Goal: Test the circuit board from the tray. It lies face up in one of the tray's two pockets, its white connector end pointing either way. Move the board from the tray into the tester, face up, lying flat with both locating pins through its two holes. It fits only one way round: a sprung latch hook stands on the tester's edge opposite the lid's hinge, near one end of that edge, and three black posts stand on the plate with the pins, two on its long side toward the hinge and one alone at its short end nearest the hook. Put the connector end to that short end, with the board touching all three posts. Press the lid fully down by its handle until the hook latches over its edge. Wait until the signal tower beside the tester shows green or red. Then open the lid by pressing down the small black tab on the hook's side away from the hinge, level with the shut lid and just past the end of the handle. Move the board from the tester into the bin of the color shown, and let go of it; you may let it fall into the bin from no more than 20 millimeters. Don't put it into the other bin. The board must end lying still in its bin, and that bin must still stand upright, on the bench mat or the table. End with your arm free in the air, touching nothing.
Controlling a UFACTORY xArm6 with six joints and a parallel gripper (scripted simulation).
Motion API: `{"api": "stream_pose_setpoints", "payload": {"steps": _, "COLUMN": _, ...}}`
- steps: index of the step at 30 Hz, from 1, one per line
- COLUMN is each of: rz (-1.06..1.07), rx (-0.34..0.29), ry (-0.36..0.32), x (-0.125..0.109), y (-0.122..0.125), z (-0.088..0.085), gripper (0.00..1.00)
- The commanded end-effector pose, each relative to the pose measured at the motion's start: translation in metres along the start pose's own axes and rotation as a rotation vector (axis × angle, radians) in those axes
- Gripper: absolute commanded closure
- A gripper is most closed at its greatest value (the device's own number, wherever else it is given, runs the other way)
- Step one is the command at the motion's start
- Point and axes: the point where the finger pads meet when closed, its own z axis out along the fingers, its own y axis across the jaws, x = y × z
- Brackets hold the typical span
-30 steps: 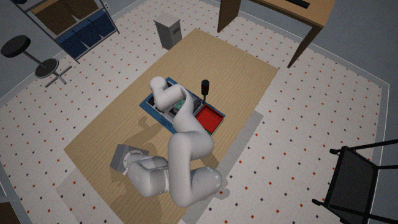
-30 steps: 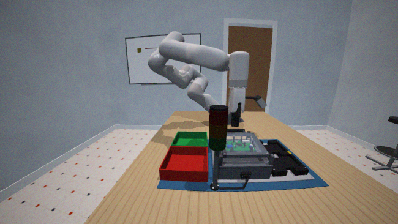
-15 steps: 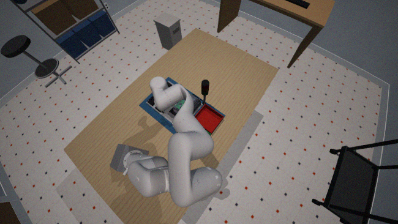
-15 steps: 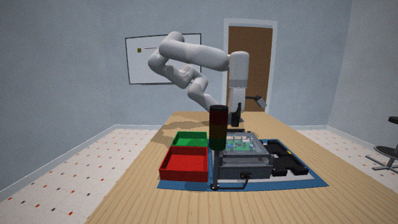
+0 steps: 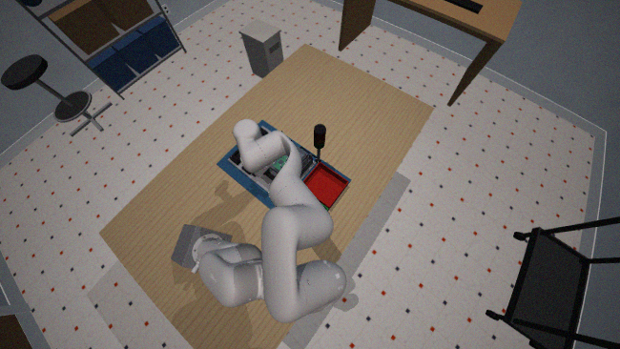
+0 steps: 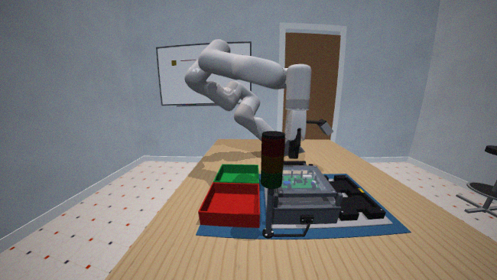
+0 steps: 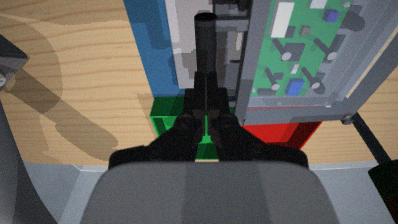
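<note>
Clenched on nothing, the tool (image 7: 205,107) has its two dark fingers pressed together, and in the wrist view they point down at a black bar, the lid's handle (image 7: 205,47), which runs straight away from the fingertips along the near edge of the tester (image 6: 306,210). From the exterior view the tool (image 6: 295,151) hangs upright under the white arm (image 6: 245,70), above the far side of the tester; whether the fingertips touch the handle cannot be told. Inside the tester lies the green circuit board (image 7: 295,47), face up beneath the grey-framed lid (image 7: 248,70), with its white connector (image 7: 283,17) toward the end farther from the bins; the same board (image 6: 300,181) shows through the lid from the exterior view. Beside the tester stands the signal tower (image 6: 272,160), its segments dark, none lit brightly. On the other side of the tower sit the red bin (image 6: 231,204) and, behind it, the green bin (image 6: 237,174), touching each other. On the tester's other side lies the black tray (image 6: 355,199), its pockets holding no board. All of these rest on a blue mat (image 6: 397,229) laid on the wooden surface (image 6: 214,260).
</note>
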Motion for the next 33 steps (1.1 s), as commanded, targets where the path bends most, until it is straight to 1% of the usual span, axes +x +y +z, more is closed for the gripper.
{"api": "stream_pose_setpoints", "payload": {"steps": 1, "rz": 0.001, "rx": -0.002, "ry": 0.002, "x": 0.0003, "y": 0.0008, "z": -0.0010, "gripper": 1.00}}
{"api": "stream_pose_setpoints", "payload": {"steps": 33, "rz": 0.001, "rx": -0.002, "ry": 0.002, "x": 0.0008, "y": 0.0015, "z": 0.0047, "gripper": 1.00}}
